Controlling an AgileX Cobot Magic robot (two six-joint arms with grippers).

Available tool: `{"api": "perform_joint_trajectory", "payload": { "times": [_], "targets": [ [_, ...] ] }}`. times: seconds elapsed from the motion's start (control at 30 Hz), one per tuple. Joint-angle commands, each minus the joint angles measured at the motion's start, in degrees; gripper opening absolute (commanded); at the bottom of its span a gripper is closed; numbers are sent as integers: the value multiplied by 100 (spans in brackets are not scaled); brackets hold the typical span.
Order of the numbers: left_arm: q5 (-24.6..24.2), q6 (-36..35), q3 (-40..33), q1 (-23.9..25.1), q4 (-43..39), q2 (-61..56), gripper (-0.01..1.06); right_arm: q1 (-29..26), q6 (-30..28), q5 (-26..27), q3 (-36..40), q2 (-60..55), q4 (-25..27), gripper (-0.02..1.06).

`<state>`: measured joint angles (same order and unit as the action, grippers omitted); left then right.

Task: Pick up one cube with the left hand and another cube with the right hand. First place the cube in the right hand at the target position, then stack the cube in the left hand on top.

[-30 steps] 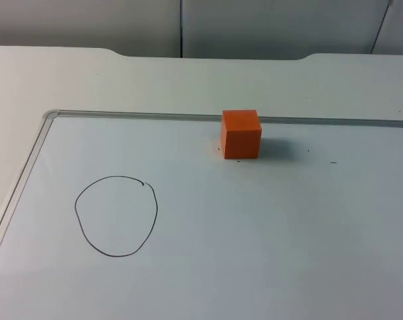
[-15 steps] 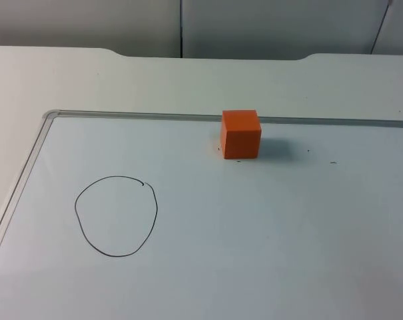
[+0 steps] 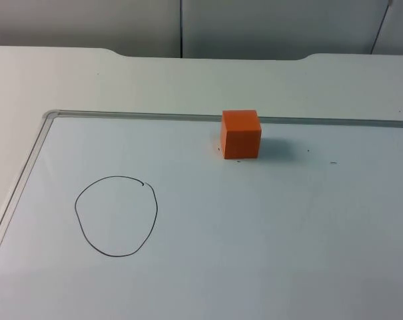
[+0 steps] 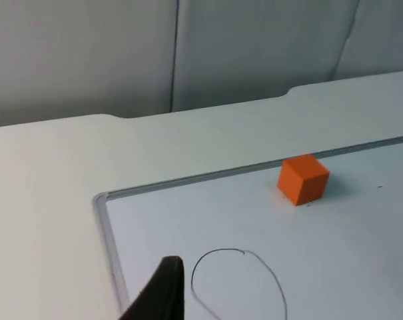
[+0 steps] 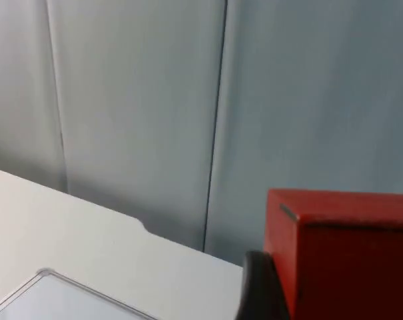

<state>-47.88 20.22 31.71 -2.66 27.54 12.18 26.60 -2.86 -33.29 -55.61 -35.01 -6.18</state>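
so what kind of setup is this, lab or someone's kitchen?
Looks like a lab bench: a white table against a grey partition wall, with a whiteboard bearing a hand-drawn circle and one orange cube.

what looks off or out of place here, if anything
Nothing is spilled or damaged. The orange cube sits upright on the whiteboard near its far edge, well away from the drawn circle, which holds nothing. The red cube is beside the right gripper's fingertip, raised toward the wall.
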Motion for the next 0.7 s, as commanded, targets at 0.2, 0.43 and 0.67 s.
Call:
{"api": "perform_joint_trajectory", "payload": {
  "times": [0.2,0.43,0.67],
  "targets": [
    [776,1912,39,25,2136,1658,104,21,-349,19,15,23,534,0],
    [555,3375,428,25,3719,3057,104,21,-312,30,15,23,618,0],
    [-193,3808,1774,25,4140,4795,104,21,-168,65,15,23,618,0]
  ]
}}
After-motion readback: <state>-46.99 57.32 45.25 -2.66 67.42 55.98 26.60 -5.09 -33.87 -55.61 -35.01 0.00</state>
